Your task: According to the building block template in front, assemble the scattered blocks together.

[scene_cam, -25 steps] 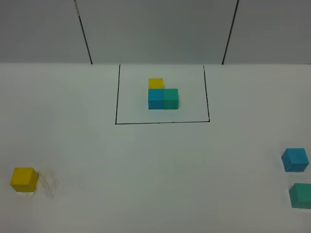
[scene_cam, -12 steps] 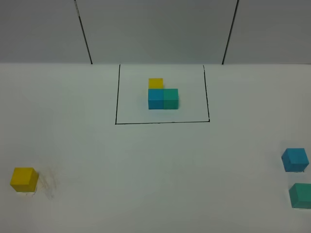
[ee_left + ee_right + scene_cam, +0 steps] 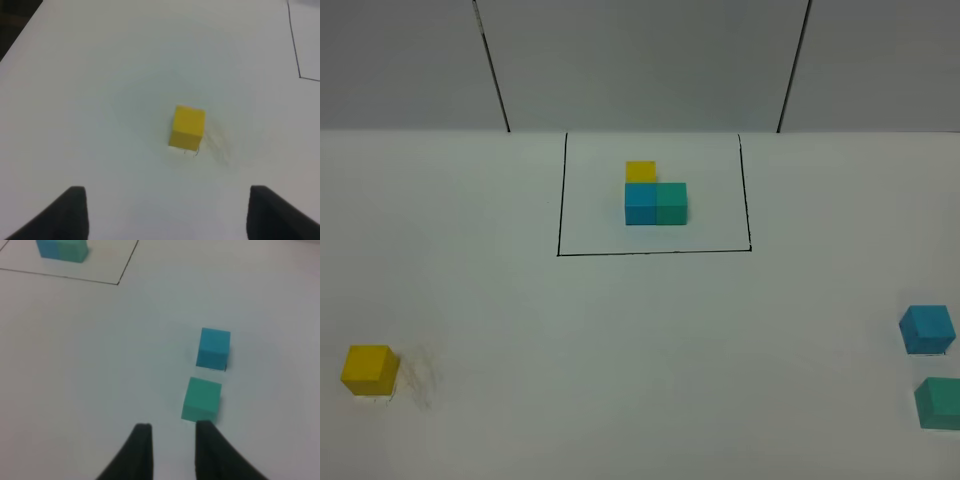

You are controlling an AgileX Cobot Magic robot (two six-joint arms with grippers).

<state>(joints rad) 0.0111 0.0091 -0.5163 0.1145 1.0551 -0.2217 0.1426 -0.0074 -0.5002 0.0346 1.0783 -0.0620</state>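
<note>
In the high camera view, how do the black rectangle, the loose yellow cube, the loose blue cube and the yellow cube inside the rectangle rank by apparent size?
1. black rectangle
2. loose yellow cube and loose blue cube: alike, no ranking
3. yellow cube inside the rectangle: smallest, though farther from the camera

white table (image 3: 520, 300), grey panelled wall (image 3: 640, 60)
</note>
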